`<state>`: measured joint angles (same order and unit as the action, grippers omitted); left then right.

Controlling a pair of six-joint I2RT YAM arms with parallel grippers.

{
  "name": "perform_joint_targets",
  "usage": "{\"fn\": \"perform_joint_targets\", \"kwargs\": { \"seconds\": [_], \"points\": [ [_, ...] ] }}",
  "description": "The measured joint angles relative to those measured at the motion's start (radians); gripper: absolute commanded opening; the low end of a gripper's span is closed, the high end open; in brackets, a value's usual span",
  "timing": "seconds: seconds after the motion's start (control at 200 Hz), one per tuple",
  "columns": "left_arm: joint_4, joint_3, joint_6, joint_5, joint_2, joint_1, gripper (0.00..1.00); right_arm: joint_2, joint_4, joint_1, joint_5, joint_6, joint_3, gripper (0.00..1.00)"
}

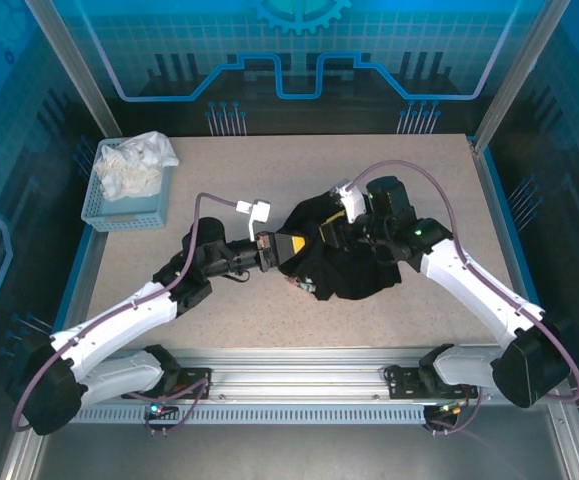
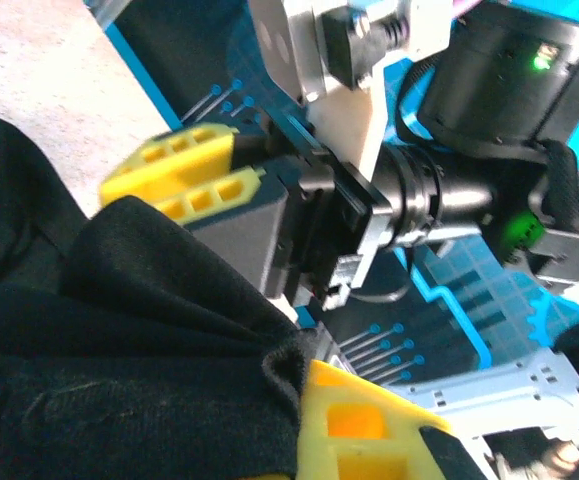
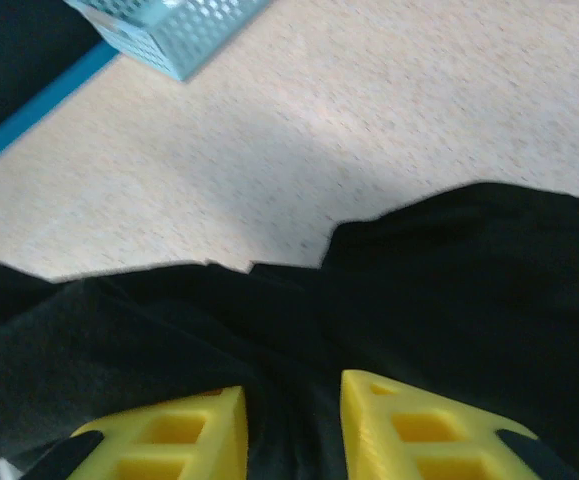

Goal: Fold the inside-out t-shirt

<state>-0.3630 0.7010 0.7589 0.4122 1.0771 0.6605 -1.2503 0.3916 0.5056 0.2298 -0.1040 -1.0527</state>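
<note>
Speckled beige table (image 1: 269,170), seen from above: the black inside-out t-shirt (image 1: 354,275) lies bunched at its centre, with a blue basket (image 1: 129,208) of white cloth (image 1: 134,165) at far left. The left gripper (image 1: 291,246) meets the shirt's left edge and the right gripper (image 1: 344,215) its far side. Left wrist view: a yellow finger (image 2: 354,425) is clamped on a black fold. Right wrist view: two yellow fingers (image 3: 179,435) stand apart, with shirt fabric in the gap.
</note>
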Motion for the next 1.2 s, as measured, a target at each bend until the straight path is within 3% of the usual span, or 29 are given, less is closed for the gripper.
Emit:
{"fn": "perform_joint_targets", "kwargs": {
  "seconds": [0.24, 0.42, 0.605, 0.77, 0.855, 0.985, 1.05, 1.135, 1.2],
  "points": [
    [-0.001, 0.031, 0.032, -0.103, 0.037, 0.018, 0.00, 0.195, 0.026, 0.038, -0.033, 0.028, 0.123, 0.44],
    [-0.001, 0.044, 0.049, -0.132, 0.040, 0.024, 0.00, 0.353, -0.048, 0.149, 0.010, 0.064, 0.246, 0.45],
    [0.003, 0.045, 0.055, -0.140, 0.040, 0.027, 0.00, 0.336, -0.148, 0.288, -0.018, 0.090, 0.283, 0.47],
    [0.008, 0.045, 0.055, -0.144, 0.040, 0.031, 0.00, 0.232, -0.227, 0.314, -0.128, 0.061, 0.283, 0.50],
    [0.012, 0.045, 0.055, -0.144, 0.040, 0.031, 0.00, 0.174, -0.264, 0.314, -0.177, 0.039, 0.283, 0.45],
    [0.023, 0.045, 0.054, -0.149, 0.034, 0.031, 0.00, 0.116, -0.319, 0.313, -0.215, 0.016, 0.283, 0.12],
    [0.032, 0.045, 0.051, -0.159, 0.020, 0.031, 0.00, 0.109, -0.343, 0.306, -0.202, 0.010, 0.283, 0.02],
    [0.056, 0.045, 0.046, -0.186, -0.004, 0.030, 0.00, 0.114, -0.367, 0.275, -0.145, 0.011, 0.283, 0.00],
    [0.079, 0.045, 0.036, -0.203, -0.022, 0.021, 0.08, 0.126, -0.377, 0.230, -0.063, 0.015, 0.288, 0.00]
  ]
}}
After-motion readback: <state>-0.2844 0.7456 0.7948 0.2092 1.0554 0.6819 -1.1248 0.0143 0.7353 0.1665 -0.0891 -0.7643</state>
